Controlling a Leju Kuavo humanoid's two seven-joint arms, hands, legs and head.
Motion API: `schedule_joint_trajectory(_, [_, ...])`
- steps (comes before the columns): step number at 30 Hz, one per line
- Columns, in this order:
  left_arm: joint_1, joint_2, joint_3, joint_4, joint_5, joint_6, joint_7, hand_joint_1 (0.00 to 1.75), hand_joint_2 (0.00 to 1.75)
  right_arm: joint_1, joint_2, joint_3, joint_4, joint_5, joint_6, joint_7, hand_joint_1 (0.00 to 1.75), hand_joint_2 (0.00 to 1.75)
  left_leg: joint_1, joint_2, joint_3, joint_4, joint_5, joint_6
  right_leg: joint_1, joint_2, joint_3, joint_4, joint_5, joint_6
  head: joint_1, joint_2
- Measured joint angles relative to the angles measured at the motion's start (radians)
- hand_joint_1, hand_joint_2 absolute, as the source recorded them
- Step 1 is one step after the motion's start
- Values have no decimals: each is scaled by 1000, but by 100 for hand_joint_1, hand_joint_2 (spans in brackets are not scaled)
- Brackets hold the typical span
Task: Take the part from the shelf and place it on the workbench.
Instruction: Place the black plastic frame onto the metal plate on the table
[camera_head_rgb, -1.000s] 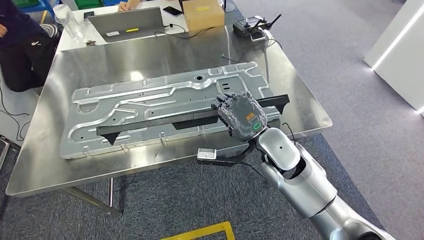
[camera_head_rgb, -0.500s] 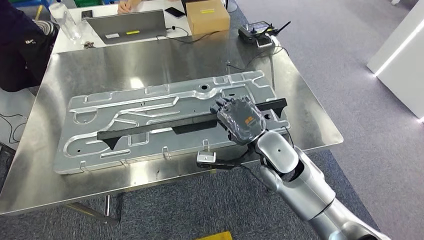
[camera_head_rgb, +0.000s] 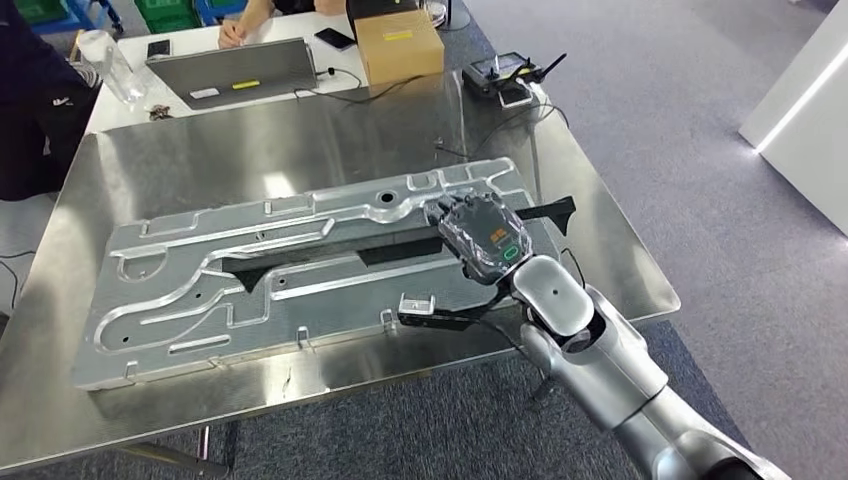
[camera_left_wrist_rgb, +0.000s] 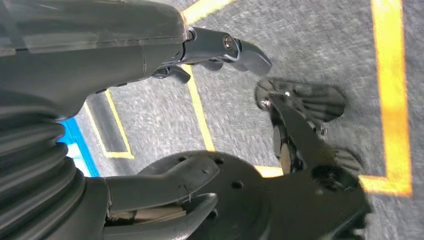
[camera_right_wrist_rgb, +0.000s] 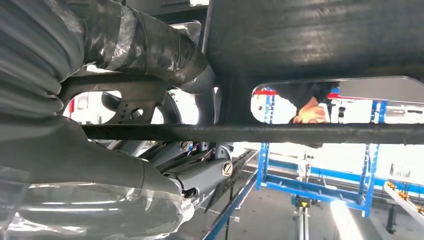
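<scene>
Right robot hand (camera_head_rgb: 487, 236) grips the long black part (camera_head_rgb: 400, 250) over the steel table (camera_head_rgb: 300, 130); carrying looks done, release remains.

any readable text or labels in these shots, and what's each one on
No text can be read in any view.
Orange label on the back of the right hand: too small to read.
Yellow label on the cardboard box: blurred.
Yellow strip and white sticker on the laptop: no legible writing.
</scene>
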Motion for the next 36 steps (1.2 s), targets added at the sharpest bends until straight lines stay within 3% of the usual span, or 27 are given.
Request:
schedule_joint_trajectory(2, [-1,0,0,0,0,0,0,0,175,-6,6,0,24,0,0,1,175,175,1,0,-82,116,-50,-8,2,0,12,-1,-11,-5,0,0])
schedule_joint_trajectory(3, [-1,0,0,0,0,1,0,0,175,-6,8,0,33,0,0,1,175,175,1,0,-111,144,-57,-9,3,1,18,-1,-17,-5,0,0])
schedule_joint_trajectory(4, [0,0,0,0,0,1,0,0,175,-6,10,0,41,0,0,2,175,175,1,0,-125,138,-43,-8,3,2,26,0,-24,-5,0,0])
schedule_joint_trajectory(7, [3,0,0,0,-2,2,0,0,175,-8,15,0,60,0,0,3,175,175,-1,0,-88,-32,95,2,4,4,55,2,-47,1,0,0])
schedule_joint_trajectory(9, [2,0,0,0,-3,2,0,0,175,-13,19,0,76,0,0,4,175,175,-8,1,-66,-120,138,13,6,4,60,2,-57,10,0,0])
schedule_joint_trajectory(12, [1,-1,0,0,-2,2,-1,0,175,-16,23,0,96,-1,-2,4,175,175,-9,-1,-58,-139,137,26,9,5,62,0,-68,28,0,0])
schedule_joint_trajectory(13, [2,-3,1,0,0,2,-4,0,175,-17,23,0,102,-1,-2,4,175,175,-7,-1,-54,-142,137,26,10,5,66,0,-69,29,0,0])
schedule_joint_trajectory(17, [-3,-8,6,0,17,-2,-25,0,175,-25,26,0,119,-3,-4,0,175,175,-10,-5,-44,-144,130,23,10,3,79,-5,-69,18,2,0])
schedule_joint_trajectory(24, [-5,-11,21,0,31,-7,-25,0,175,-24,27,0,132,-6,-4,-4,175,175,-14,-2,-44,-140,121,32,8,0,87,-20,-77,21,1,0])
schedule_joint_trajectory(28, [-5,-13,24,0,31,-6,-24,0,175,-24,27,0,133,-7,-5,-5,0,0,-14,-2,-44,-139,121,33,8,-1,88,-21,-76,23,1,0])
schedule_joint_trajectory(31, [-5,-13,25,0,27,-3,-22,0,175,-22,27,-1,135,-9,-6,-5,0,0,-14,-2,-43,-139,122,33,9,-1,88,-21,-76,27,1,0])
schedule_joint_trajectory(35, [-5,-13,25,0,28,1,-17,0,0,-18,27,-1,137,-14,-7,-8,0,0,-13,-2,-42,-139,122,33,9,-1,89,-20,-76,30,1,0])
schedule_joint_trajectory(36, [-5,-13,25,0,30,0,-17,0,0,-17,27,-1,137,-14,-8,-9,0,0,-13,-2,-42,-139,122,33,9,-1,89,-20,-76,30,1,0])
